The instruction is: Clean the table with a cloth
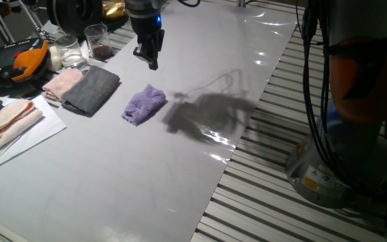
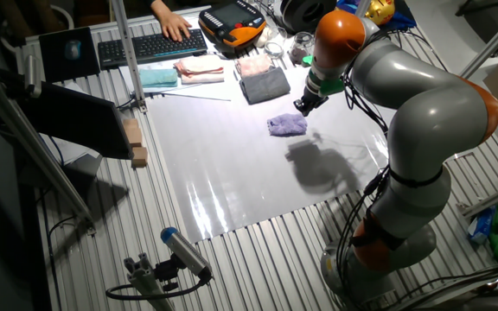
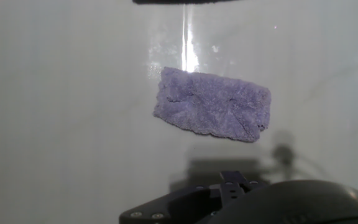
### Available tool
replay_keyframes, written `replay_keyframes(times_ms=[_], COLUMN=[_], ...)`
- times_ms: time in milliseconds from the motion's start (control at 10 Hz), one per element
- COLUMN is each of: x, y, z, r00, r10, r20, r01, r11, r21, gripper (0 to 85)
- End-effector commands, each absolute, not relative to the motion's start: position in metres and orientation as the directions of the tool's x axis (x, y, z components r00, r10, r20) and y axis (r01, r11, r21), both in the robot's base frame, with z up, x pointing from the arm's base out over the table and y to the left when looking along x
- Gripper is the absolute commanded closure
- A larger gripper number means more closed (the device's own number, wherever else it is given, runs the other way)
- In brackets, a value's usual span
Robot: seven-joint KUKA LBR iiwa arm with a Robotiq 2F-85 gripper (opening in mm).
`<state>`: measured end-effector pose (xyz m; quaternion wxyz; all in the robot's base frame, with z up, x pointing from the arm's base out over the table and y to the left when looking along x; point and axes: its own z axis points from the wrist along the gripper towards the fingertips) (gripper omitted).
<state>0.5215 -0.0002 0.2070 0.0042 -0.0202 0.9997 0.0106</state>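
The small lavender cloth (image 1: 144,104) lies flat and loose on the glossy pale table (image 1: 113,175). My gripper (image 1: 153,64) hangs above the table, a little beyond the cloth and not touching it. Its fingers look pressed together with nothing between them. In the other fixed view the gripper (image 2: 301,107) hovers just off the cloth's (image 2: 287,125) far right corner. In the hand view the whole cloth (image 3: 213,104) shows as a fuzzy rectangle in the middle of the table (image 3: 55,93). My gripper (image 3: 232,182) shows only as a dark shape at the bottom edge.
A dark grey folded cloth (image 1: 93,91) and pale pink folded cloths (image 1: 62,84) lie left of the lavender one. Glasses (image 1: 98,42) stand behind them. A person's hand (image 2: 175,26) rests on a keyboard (image 2: 150,45). Slatted floor grating (image 1: 281,168) borders the table's right edge.
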Motion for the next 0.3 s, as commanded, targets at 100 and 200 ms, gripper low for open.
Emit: replay_keyframes(times_ms=[100, 200], x=[0.5211, 0.5212], y=[-0.0009, -0.0009], z=[0.2068, 0.2071], r00=[-0.999, -0.999], r10=[-0.042, -0.042], r20=[-0.007, -0.009], r01=[-0.042, -0.042], r11=[0.999, 0.999], r21=[0.023, 0.021], gripper=[85.0, 85.0])
